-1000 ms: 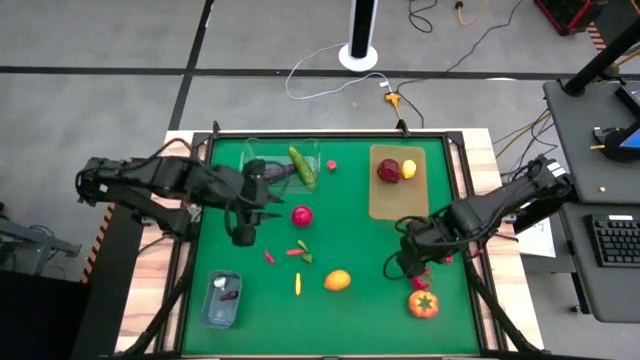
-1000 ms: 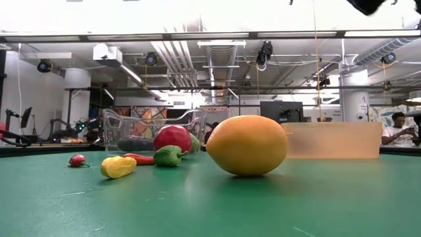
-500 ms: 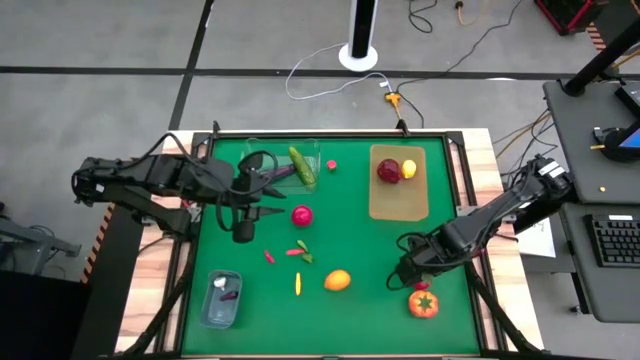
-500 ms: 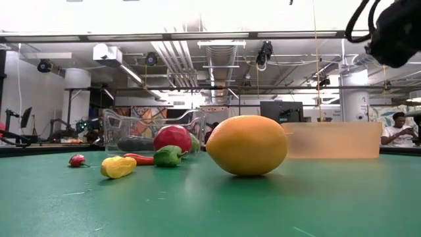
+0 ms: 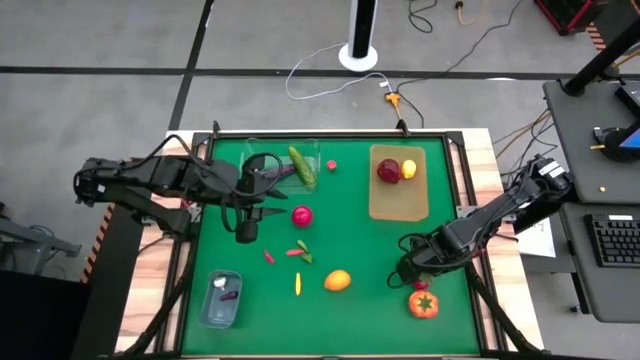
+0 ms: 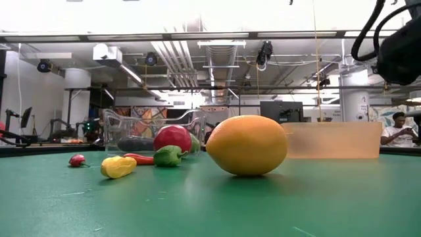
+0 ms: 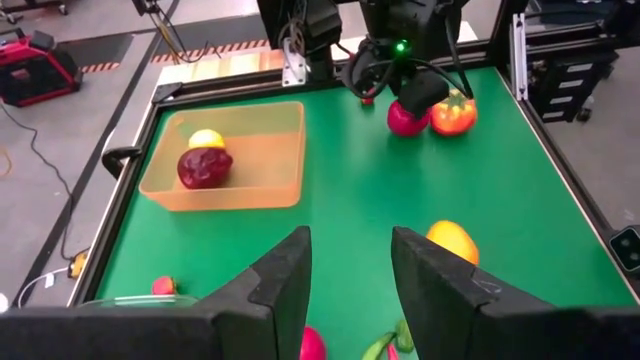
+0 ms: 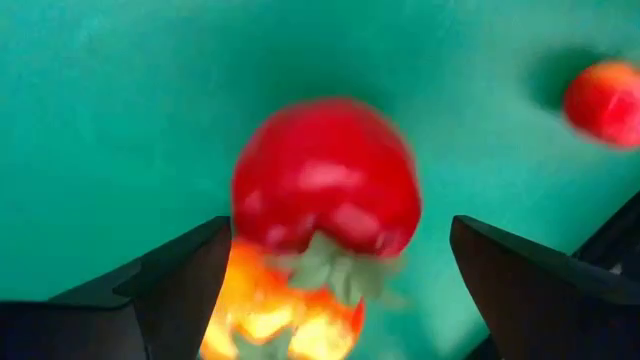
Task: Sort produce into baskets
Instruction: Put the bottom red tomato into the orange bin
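A red fruit with a green calyx [image 8: 325, 185] lies on the green mat against an orange tomato [image 5: 423, 303] near the table's right front. My right gripper [image 5: 412, 272] points down over it, open, one finger on either side [image 8: 340, 232]; I see no touch. My left gripper [image 5: 245, 235] hovers open and empty [image 7: 350, 250] near the clear tub [image 5: 260, 150], which holds a cucumber [image 5: 302, 167] and an eggplant [image 5: 275, 172]. The orange-tan plastic bin holds a dark red fruit [image 5: 389, 170] and a yellow one [image 5: 408, 169].
A bluish tub [image 5: 221, 298] stands at the front left. Loose on the mat lie a red round fruit [image 5: 302, 215], an orange fruit [image 5: 338, 280], a yellow chilli [image 5: 297, 284], small chillies [image 5: 295, 250] and a tiny red piece [image 5: 331, 165].
My right gripper has come down over the red fruit beside the tomato, and its wrist has rolled a little. In the low view the right arm has sunk into the upper right corner. The produce has not moved.
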